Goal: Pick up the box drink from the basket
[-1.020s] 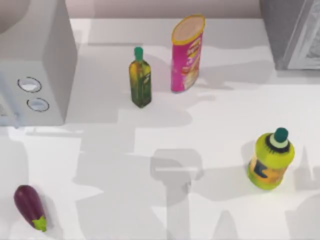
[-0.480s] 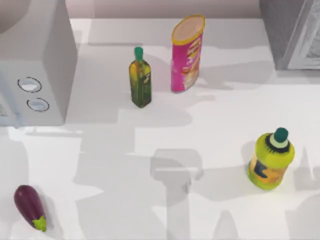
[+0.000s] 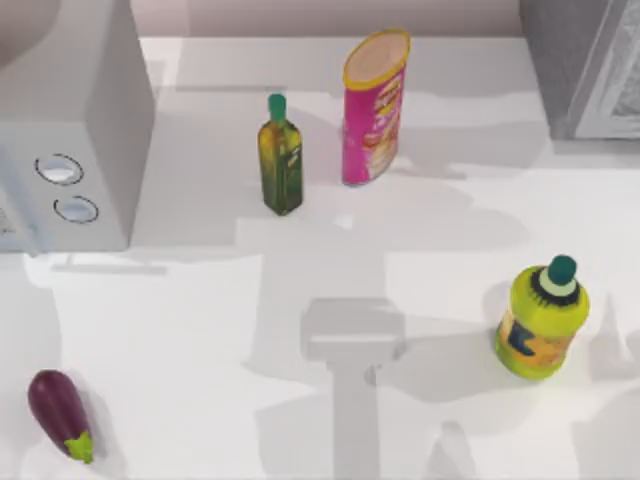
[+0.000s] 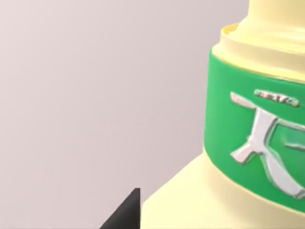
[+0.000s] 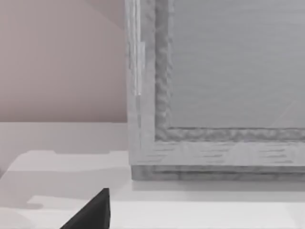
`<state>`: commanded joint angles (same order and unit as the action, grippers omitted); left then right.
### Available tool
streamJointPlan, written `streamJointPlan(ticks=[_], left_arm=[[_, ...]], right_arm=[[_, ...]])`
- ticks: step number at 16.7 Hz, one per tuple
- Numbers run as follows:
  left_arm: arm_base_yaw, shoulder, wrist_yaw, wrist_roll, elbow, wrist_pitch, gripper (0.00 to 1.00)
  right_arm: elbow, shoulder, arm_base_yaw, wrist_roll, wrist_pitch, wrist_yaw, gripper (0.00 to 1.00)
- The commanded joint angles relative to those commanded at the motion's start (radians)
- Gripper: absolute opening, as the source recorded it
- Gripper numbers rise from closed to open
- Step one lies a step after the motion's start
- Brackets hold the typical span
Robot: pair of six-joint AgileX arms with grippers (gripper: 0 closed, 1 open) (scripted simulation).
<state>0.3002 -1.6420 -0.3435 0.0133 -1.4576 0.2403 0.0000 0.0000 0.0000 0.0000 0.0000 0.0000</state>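
Note:
The box drink (image 4: 248, 143) looms very close in the left wrist view. It is a pale-yellow carton with a green band and a white mark, seen against a plain wall. One dark fingertip (image 4: 127, 213) of my left gripper lies right against its lower edge, and the gripper appears shut on it. The basket is out of view. A dark fingertip (image 5: 93, 212) of my right gripper shows above the white table, with nothing at it, facing a grey cabinet (image 5: 219, 90).
On the table stand an olive-oil bottle (image 3: 281, 158), a pink canister (image 3: 374, 108) and a yellow-green bottle with a dark green cap (image 3: 541, 320). An eggplant (image 3: 60, 414) lies at the front left. A microwave (image 3: 70, 130) fills the back left and a grey cabinet (image 3: 585, 65) the back right.
The arm shadows on the table have shifted and spread toward the right. The bottles, canister and eggplant have not moved.

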Motion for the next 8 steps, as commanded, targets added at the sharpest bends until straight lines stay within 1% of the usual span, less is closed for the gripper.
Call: streamJointPlan(ticks=[5,8], left_arm=[[-0.02,-0.026,-0.002,0.006,-0.244,-0.224,0.0],[-0.003,-0.039,-0.004,0.007,-0.332,-0.325,0.0]], right_arm=[[0.0,0.0,0.0,0.0,0.0,0.0,1.0],[0.0,0.0,0.0,0.0,0.0,0.0,1.0]])
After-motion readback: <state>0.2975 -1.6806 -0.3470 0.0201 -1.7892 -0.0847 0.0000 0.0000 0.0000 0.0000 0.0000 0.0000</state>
